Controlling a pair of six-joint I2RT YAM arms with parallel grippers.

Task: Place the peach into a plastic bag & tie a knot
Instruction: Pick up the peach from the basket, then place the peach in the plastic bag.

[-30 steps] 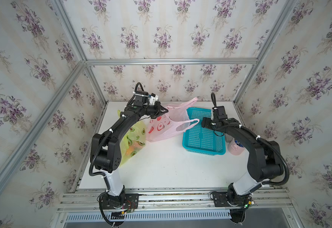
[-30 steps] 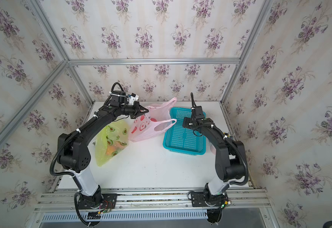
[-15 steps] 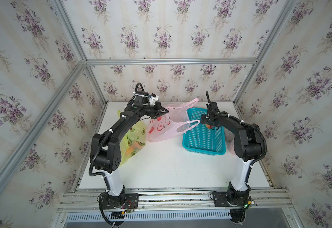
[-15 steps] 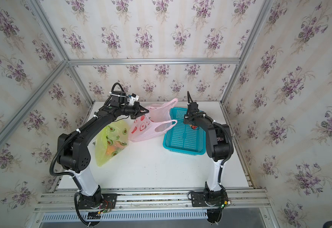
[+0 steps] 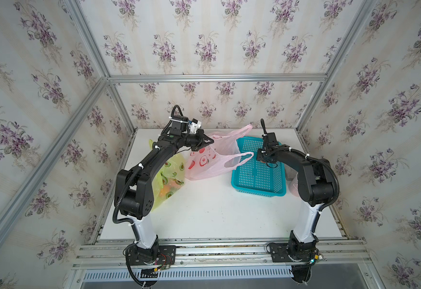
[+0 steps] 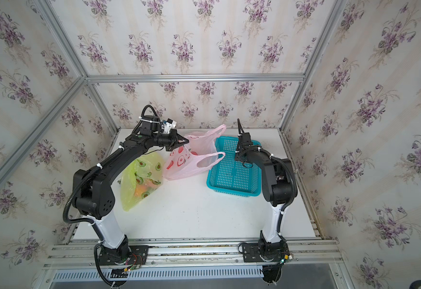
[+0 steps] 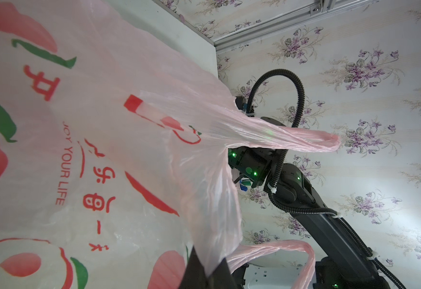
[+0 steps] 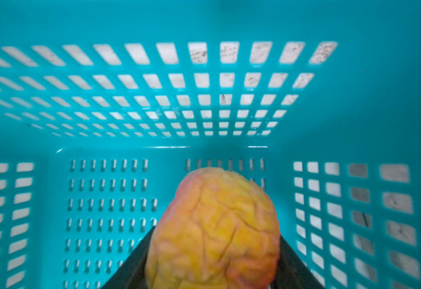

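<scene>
Left gripper (image 5: 205, 143) pinched the rim of the pink bag (image 5: 204, 165). Right gripper (image 8: 214, 250) straddled the peach (image 8: 214, 225) in the basket (image 5: 257, 192); couldn't tell if clamped. Risk: a loose grip would drop it, or the sagging bag mouth would block entry.

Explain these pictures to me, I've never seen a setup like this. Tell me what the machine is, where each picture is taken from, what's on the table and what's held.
These are two robot arms bolted to the front of a white table, each ending in a two-fingered gripper. Both top views look down on the whole scene from above. The two close-ups come from cameras on the arms' wrists. On the table lie a pink bag, a yellow-green bag with something orange inside, and a teal basket. The left gripper is shut on the pink bag's edge, holding it up. The right gripper reaches down into the basket, with the peach between its fingers, apparently gripped.
</scene>
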